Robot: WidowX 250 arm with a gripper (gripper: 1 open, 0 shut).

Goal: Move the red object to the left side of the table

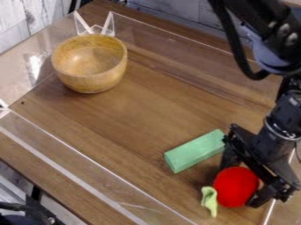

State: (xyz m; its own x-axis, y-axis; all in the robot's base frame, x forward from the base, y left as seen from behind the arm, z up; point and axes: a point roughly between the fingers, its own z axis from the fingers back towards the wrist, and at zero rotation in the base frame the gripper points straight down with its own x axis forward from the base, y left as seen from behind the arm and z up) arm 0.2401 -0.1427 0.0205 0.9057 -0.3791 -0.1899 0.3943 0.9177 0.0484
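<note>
From my remote seat I saw the strawberry (238, 186) nearest the camera, low in the right corner of the table (141, 101), and I placed everything else by it. It lay on the wood with its red body toward the arm and its pale green leafy end (210, 199) pointing out toward the front edge. The gripper (258, 173) stood over it, pointing almost straight down, its black jaws spread as wide as I ever saw them and set on either side of the fruit. I could not tell whether the fingers touched the red skin; the strawberry sat on the table, not lifted, and nothing was clamped.

Just up and to the left of the strawberry lay the green block (194, 150), flat on the wood, its long side slanting up toward the gripper. Its right end came close beside the gripper's dark body, though I could not say whether they met.

Above the strawberry the black arm (276, 53) rose out of the top right of the frame.

Well apart from the strawberry, far across the table toward the upper left, sat the wooden bowl (90, 63), upright. Beyond the bowl a clear plastic wall (94, 23) ran along the table's edge.
</note>
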